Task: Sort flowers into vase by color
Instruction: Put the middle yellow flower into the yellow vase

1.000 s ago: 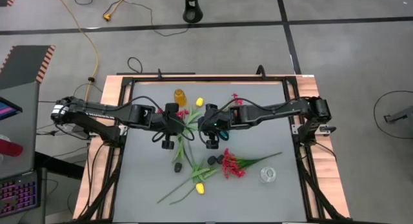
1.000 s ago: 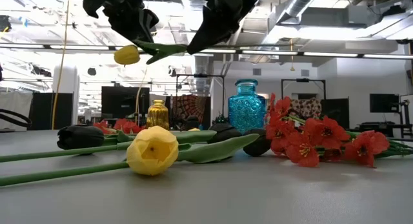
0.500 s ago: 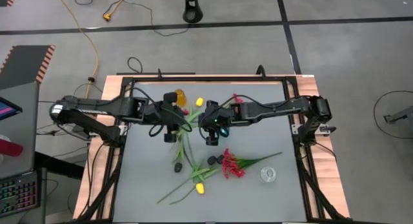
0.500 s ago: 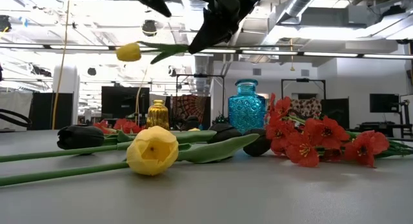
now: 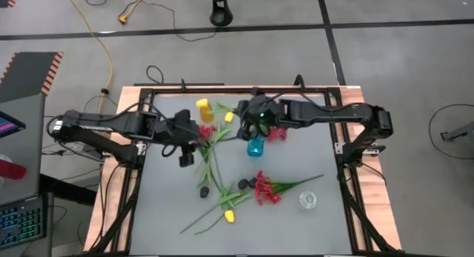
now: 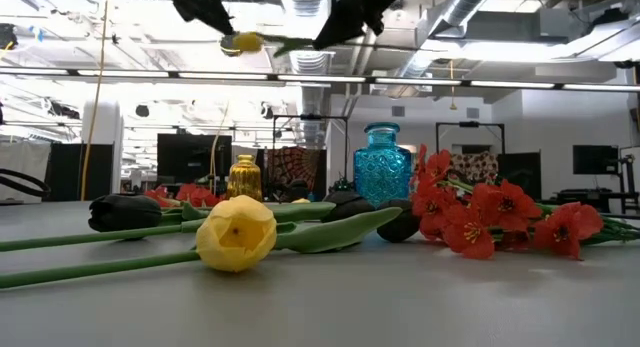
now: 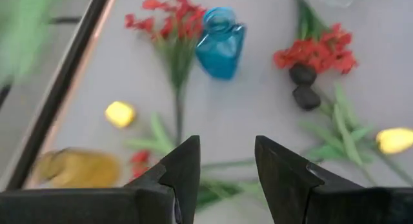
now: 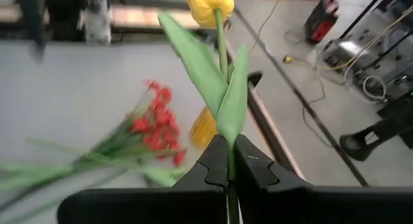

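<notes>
Right arm holds a yellow tulip for handover to the left as colour-sorting goes on.

On the grey table (image 5: pixel 311 138), most flowers are unsorted: red sprays (image 5: pixel 268 189), black tulips (image 5: pixel 243 184) and another yellow tulip (image 5: pixel 229 214) lie loose, near a blue vase (image 5: pixel 255 147) and a clear vase (image 5: pixel 307 201). The right gripper (image 8: pixel 227 169), raised above the table's far side, is clamped on the stem of a yellow tulip (image 5: pixel 201 104), its head just beside the amber vase (image 5: pixel 208 115). The left gripper (image 7: pixel 226 162), fingers apart and empty, hangs over the left-centre. The step appears to be a handover; next, the left gripper likely must come to the tulip and take it. No readable brands or writing show.
</notes>
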Controlling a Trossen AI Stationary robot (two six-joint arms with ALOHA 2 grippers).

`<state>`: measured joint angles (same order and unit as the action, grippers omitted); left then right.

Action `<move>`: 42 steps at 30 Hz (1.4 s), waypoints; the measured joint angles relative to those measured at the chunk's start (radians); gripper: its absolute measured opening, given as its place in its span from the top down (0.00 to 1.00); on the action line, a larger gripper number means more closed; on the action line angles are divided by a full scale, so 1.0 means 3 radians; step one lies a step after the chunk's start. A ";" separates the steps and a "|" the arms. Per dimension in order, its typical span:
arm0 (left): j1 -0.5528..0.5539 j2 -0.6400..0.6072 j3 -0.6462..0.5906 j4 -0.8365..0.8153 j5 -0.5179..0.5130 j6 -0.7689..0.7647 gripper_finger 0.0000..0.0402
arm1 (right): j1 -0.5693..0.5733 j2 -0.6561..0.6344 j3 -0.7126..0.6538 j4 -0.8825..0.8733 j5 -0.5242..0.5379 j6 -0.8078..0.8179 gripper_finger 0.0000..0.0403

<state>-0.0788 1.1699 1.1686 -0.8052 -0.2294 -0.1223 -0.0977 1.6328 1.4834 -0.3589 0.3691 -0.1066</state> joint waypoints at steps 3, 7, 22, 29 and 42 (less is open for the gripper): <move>-0.0003 -0.0080 -0.0514 0.0823 0.0056 0.0013 0.66 | -0.0068 -0.0021 0.0000 0.0205 -0.0001 0.0002 0.91; 0.0004 -0.0086 -0.1099 0.2196 0.0049 0.0016 0.66 | -0.0137 0.0014 0.0000 0.0476 -0.0001 0.0004 0.91; 0.0220 -0.0077 -0.2097 0.5204 -0.0689 -0.0294 0.66 | 0.0029 0.0139 -0.0003 0.0517 -0.0008 0.0160 0.91; 0.0343 -0.0076 -0.2161 0.5289 -0.0640 -0.0533 0.66 | 0.0138 0.0394 0.0000 0.0780 -0.0004 0.0078 0.91; 0.0341 -0.0083 -0.2148 0.5031 -0.1060 -0.1267 0.66 | 0.0223 0.0526 -0.0009 0.1059 0.0106 0.0065 0.91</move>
<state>0.0235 1.1449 0.5240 0.7041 -0.5475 -0.5025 -0.0309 1.7905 1.4807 -0.0412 0.4010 -0.0872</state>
